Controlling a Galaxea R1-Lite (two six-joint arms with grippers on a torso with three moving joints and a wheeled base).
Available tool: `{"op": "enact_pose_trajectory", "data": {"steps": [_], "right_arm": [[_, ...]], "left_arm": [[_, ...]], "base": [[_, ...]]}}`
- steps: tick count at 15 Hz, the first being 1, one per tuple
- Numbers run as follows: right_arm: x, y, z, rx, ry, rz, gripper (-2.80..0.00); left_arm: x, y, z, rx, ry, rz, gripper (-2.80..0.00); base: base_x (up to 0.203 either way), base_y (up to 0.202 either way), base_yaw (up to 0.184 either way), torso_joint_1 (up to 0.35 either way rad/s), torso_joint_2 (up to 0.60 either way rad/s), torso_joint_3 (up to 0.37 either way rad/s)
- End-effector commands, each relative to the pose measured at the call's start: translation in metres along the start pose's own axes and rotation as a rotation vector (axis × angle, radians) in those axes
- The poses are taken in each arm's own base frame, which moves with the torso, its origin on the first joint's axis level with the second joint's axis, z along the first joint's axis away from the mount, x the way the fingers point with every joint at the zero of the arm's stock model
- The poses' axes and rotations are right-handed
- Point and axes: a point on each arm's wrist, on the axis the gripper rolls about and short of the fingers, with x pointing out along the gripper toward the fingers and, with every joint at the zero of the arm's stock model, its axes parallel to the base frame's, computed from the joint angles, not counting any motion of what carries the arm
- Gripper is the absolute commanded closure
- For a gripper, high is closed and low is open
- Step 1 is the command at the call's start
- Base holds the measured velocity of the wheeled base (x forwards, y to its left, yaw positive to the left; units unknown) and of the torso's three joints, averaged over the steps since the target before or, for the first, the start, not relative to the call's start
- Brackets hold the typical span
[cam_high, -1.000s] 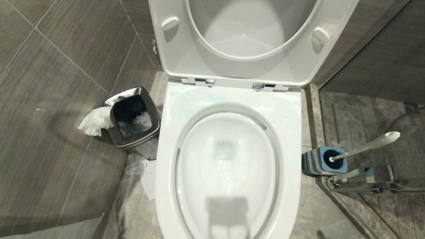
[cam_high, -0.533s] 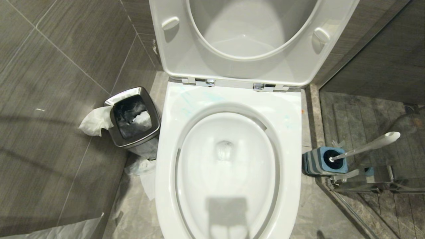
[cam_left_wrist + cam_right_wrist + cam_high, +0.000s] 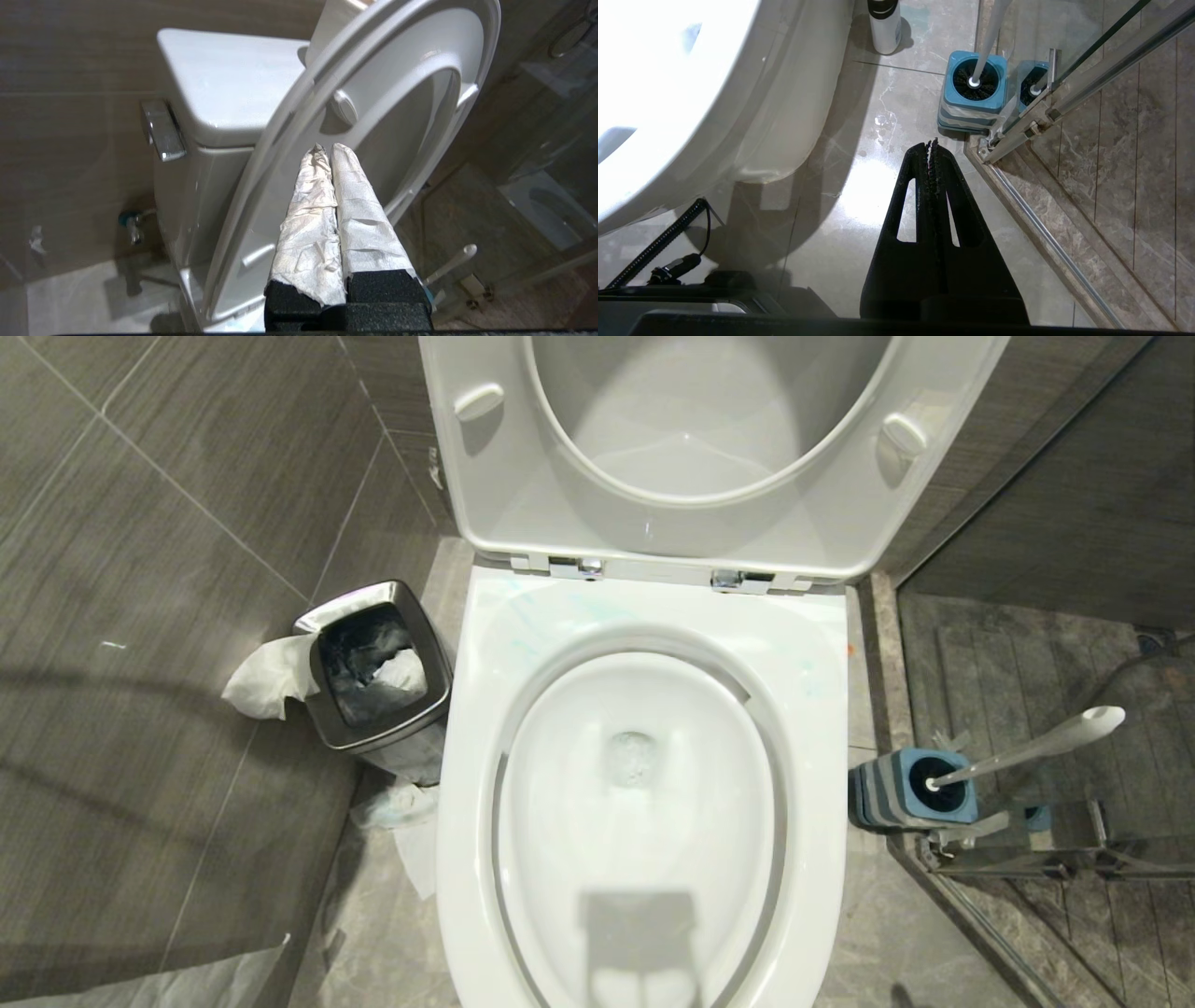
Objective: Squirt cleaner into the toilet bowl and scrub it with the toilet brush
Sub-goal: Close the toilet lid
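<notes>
The toilet bowl [image 3: 639,821] fills the middle of the head view, its seat and lid [image 3: 709,439] tipped up at twelve o'clock, and faint turquoise streaks of cleaner [image 3: 560,611] show on the white rim just below the hinges, toward eleven o'clock of the basin. At nine o'clock of the bowl a small steel waste bin [image 3: 378,663] stands on the floor with crumpled tissue [image 3: 266,677] hanging over its edge and more paper lying beside its base. At three o'clock of the bowl the toilet brush [image 3: 1027,747] sits head-down in its grey-and-blue holder [image 3: 910,793], the white handle leaning away toward two o'clock, next to a glass shower partition [image 3: 1069,88]. Neither arm appears in the head view. The left gripper [image 3: 327,150], its fingers wrapped in white paper and pressed together on nothing, is raised beside the upturned seat, with the cistern [image 3: 224,88] and its chrome flush lever [image 3: 161,130] beyond. The right gripper [image 3: 933,142] hangs low over the floor, fingers pressed together and empty, pointing toward the holder, short of it; a white bottle with a dark cap [image 3: 885,23] stands on the floor farther along beside the toilet's base.
</notes>
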Motion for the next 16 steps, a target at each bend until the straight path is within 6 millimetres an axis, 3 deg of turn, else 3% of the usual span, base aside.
{"op": "enact_pose_trajectory", "data": {"steps": [1,5,9,16], "right_arm": [[0.0,0.0,0.0,0.0,0.001,-0.001,0.0],[0.0,0.0,0.0,0.0,0.001,-0.001,0.0],[0.0,0.0,0.0,0.0,0.001,0.0,0.0],[0.0,0.0,0.0,0.0,0.001,0.0,0.0]], "left_arm": [[0.024,0.015,-0.013,-0.02,-0.033,-0.029,0.0],[0.043,0.03,-0.031,-0.081,-0.01,-0.135,0.0],[0.064,0.045,-0.039,-0.064,-0.102,-0.267,0.0],[0.096,0.073,-0.077,0.01,-0.15,-0.257,0.0]], "base": [[0.0,0.0,0.0,0.0,0.0,0.0],[0.0,0.0,0.0,0.0,0.0,0.0],[0.0,0.0,0.0,0.0,0.0,0.0],[0.0,0.0,0.0,0.0,0.0,0.0]]}}
